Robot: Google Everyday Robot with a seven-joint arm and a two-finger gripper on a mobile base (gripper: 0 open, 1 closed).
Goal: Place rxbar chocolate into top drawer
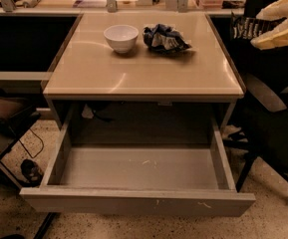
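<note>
The rxbar chocolate (244, 27), a small black bar with pale lettering, hangs in the air just past the table's right edge, near the back. My gripper (256, 29) comes in from the upper right and its pale fingers (282, 36) are shut on the bar. The top drawer (133, 203) is pulled fully open under the table, below and left of the gripper. Its grey floor shows a few pale scuffs and nothing lies in it.
A white bowl (121, 36) and a crumpled blue-and-white bag (164, 38) sit at the back of the beige table top (138, 73). A black office chair (275, 113) stands right of the table under the gripper. A cluttered counter runs behind. Cables and dark gear lie on the floor at left.
</note>
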